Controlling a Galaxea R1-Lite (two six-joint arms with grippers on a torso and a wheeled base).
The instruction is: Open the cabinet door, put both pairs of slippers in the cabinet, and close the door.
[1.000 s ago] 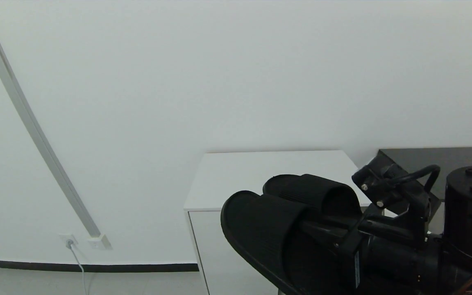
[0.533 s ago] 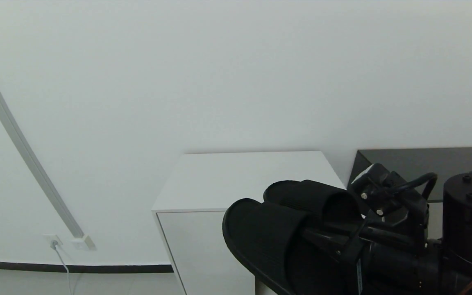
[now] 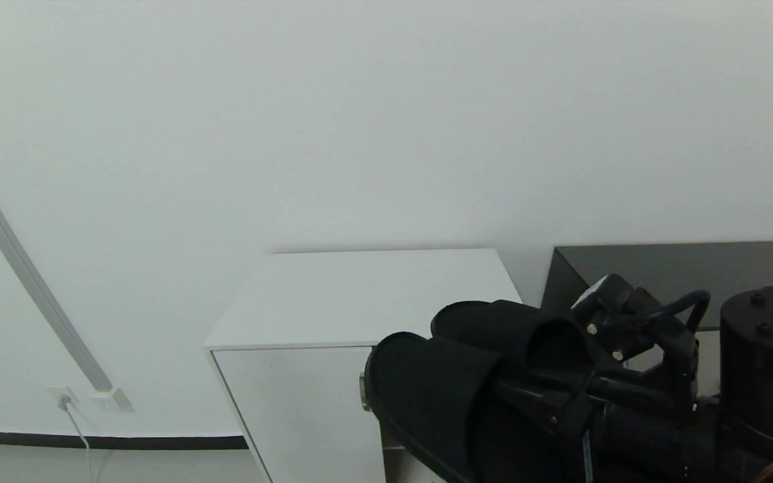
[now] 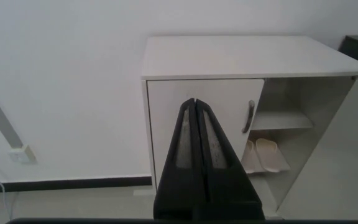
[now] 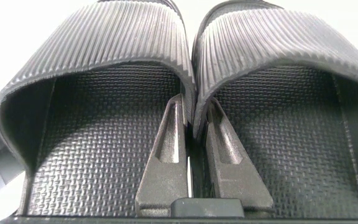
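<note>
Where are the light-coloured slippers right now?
In the left wrist view, the pale slippers lie side by side in the white cabinet's open compartment, under its shelf, next to the door handle.

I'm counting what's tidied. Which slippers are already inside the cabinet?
The pale pair, lying inside the cabinet under its shelf. The black pair is outside, pinched in the right gripper.

Plain indoor room, home-like, hallway sort; exact kind unclear. Bare white wall [image 3: 359, 121]. Low white cabinet [image 3: 359, 295] against it, one side open: pale slippers [image 4: 265, 155] on bottom inside, shelf [image 4: 281, 119] above. Dark unit [image 3: 682, 268] just beside cabinet. Socket [image 3: 61, 397] low on wall, cable [image 3: 81, 439] plugged in, grey trunking [image 3: 24, 268] running up nearby. Black skirting [image 3: 91, 441] along pale floor [image 4: 73, 202].
</note>
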